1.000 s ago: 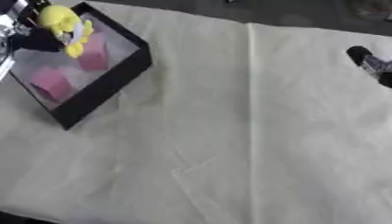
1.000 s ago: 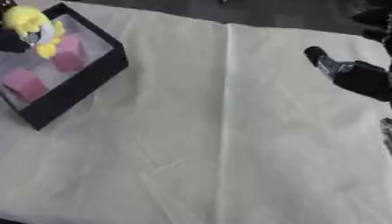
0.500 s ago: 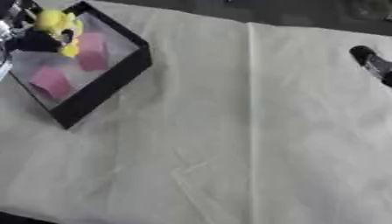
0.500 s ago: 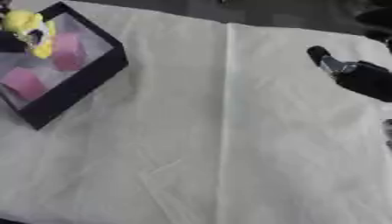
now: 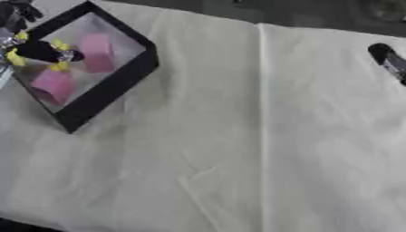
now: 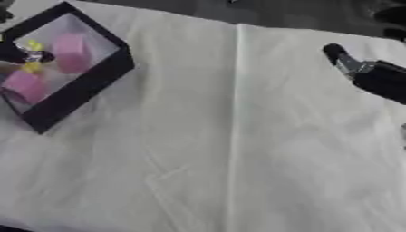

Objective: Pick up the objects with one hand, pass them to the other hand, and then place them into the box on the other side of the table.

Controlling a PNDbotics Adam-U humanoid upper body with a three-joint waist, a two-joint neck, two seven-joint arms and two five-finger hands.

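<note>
A creased white cloth covers the tabletop (image 5: 262, 136), where the black box (image 5: 119, 81) at far left holds two pink blocks (image 5: 97, 50) while the left hand (image 5: 40, 50) is open over a yellow object (image 5: 59, 45) inside it, and the right hand (image 6: 373, 77), fingers open, rests at far right.

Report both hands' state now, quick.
Left hand: over the black box, fingers open over a yellow object.
Right hand: at the right edge, holding nothing visible; open.

Paired head cameras, facing tabletop (image 5: 238, 149)
</note>
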